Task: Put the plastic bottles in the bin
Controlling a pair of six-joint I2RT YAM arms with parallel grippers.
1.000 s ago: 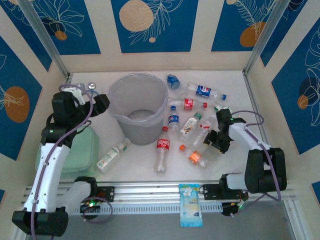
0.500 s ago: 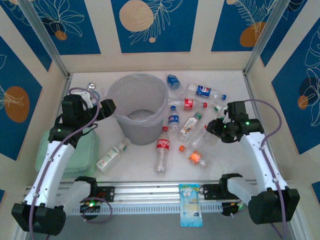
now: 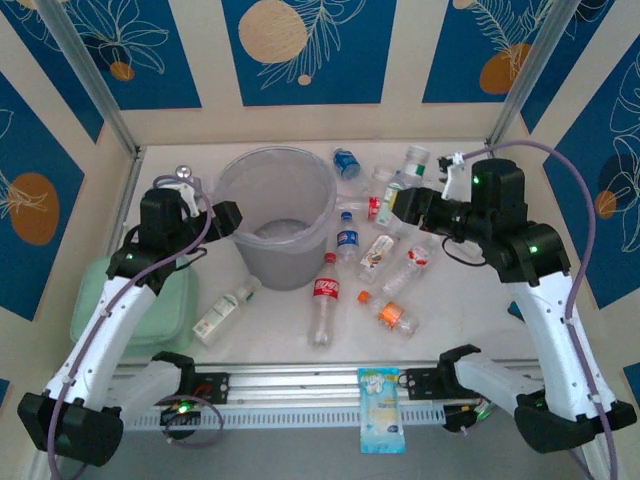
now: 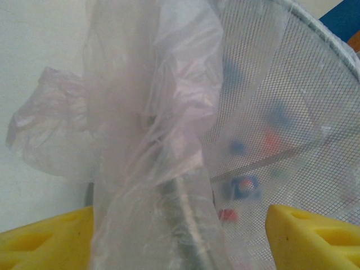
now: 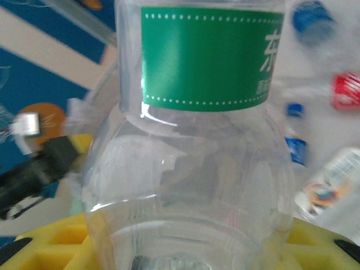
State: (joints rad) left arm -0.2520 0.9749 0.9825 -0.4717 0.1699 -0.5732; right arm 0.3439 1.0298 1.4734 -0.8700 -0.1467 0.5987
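The right end effector (image 5: pixel 185 244) has risen from the table (image 3: pixel 275 322) and swung toward the bin (image 3: pixel 285 262), clenched on a bottle (image 5: pixel 205 56) whose green label shows white Chinese characters, cut off. The bin stands just to its left. The left end effector (image 4: pixel 180 225) has moved in, closing, its fingers (image 4: pixel 45 236) astride the bin's rim, probably to steady it.

Green-labelled clear bottle (image 5: pixel 202 169), translucent grey-white bin (image 3: pixel 290 262), blue wall panels (image 3: pixel 330 60) with orange discs and white leaves
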